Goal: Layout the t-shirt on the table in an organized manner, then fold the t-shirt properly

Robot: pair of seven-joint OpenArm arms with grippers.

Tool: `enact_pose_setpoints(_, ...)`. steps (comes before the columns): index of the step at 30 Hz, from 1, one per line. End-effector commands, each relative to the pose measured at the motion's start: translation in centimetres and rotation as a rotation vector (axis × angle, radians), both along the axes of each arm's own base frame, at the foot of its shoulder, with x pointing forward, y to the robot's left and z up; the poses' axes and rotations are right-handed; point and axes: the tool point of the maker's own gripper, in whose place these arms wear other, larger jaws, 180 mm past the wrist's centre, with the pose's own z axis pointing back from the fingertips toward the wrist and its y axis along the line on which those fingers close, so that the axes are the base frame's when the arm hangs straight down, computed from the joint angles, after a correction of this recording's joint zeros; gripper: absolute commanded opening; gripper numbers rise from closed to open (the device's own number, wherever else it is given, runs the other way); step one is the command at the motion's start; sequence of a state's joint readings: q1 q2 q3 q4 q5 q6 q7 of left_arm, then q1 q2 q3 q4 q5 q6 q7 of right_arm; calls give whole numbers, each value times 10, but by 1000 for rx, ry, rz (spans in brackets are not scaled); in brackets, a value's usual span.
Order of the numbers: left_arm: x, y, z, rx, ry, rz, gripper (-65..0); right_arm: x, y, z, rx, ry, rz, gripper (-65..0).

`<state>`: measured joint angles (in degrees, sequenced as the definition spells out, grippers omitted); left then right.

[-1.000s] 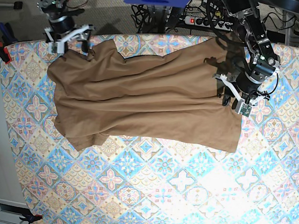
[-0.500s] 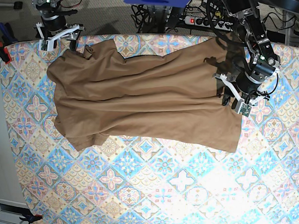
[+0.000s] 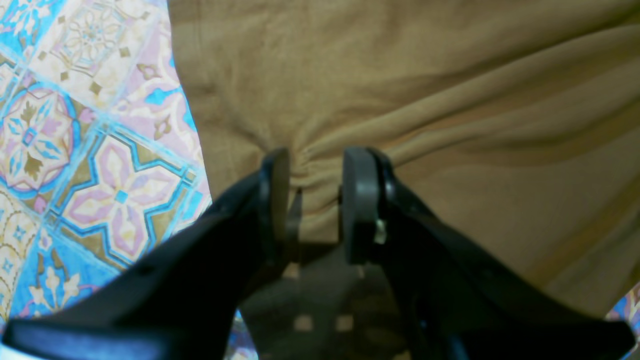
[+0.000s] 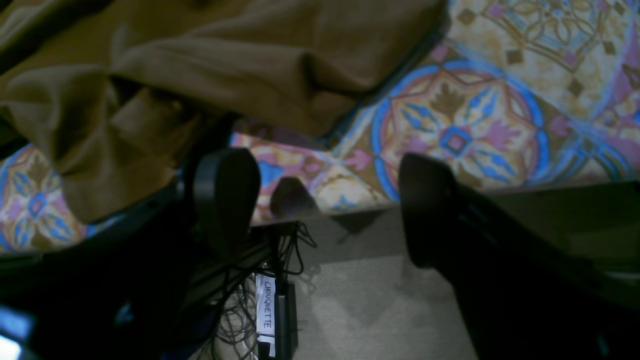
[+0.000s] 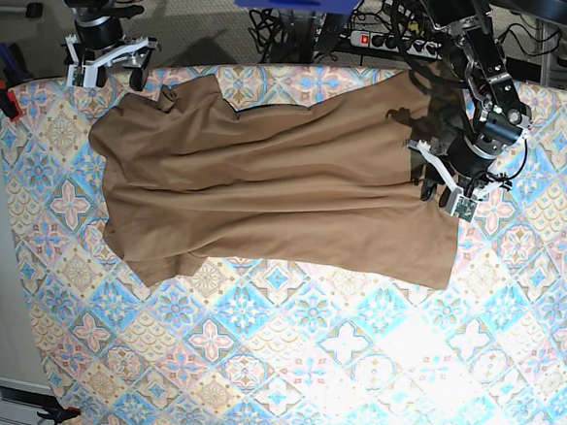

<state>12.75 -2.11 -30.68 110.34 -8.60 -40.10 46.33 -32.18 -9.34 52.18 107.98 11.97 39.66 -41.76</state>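
tiled table (image 5: 283, 358) under tan t-shirt (image 5: 275, 188), left pincer (image 3: 312, 200) pinching its hem, right pincer (image 4: 325, 205) apart — off the edge

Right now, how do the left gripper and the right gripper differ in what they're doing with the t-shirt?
The left gripper is pinched on a bunched fold of the t-shirt near its edge; the right gripper stands wide open and holds nothing. The left sits over the cloth on the table; the right hangs at the table's edge, partly over the floor, beside the shirt's crumpled end. Both have dark fingers.
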Motion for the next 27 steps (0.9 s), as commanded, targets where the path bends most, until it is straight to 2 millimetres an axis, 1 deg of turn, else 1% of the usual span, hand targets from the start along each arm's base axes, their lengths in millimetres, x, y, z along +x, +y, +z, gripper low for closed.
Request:
enact_pose_setpoints(1, 7, 0, 12, 0, -48, -4, -471, 10, -2, 11, -7, -54, 5, -212)
enact_pose_setpoints(3, 7, 0, 12, 0, -48, -4, -471, 15, -2, 12, -8, -63, 5, -212)
enact_pose_setpoints(8, 7, 0, 12, 0, -48, -4, -471, 16, 1, 12, -3, -62, 14, -212)
enact_pose_setpoints(11, 7, 1, 11, 1, -46, -3, -471, 19, 16, 9, 22, -60, 54, -212)
enact_pose_setpoints(12, 6, 1, 11, 4, -45, -3, -471, 16, 21, 7, 30, -50, 65, -212)
enact_pose_setpoints(14, 6, 3, 9, 21, -35, -1, -471, 15, 29, 6, 44, -49, 88, -212)
enact_pose_setpoints(19, 5, 3, 7, 37, -26, 1, -471, 20, 46, 5, 73, -54, 129, -212)
enact_pose_setpoints(27, 5, 5, 7, 42, -25, 0, -471, 23, 50, 5, 79, -59, 138, -212)
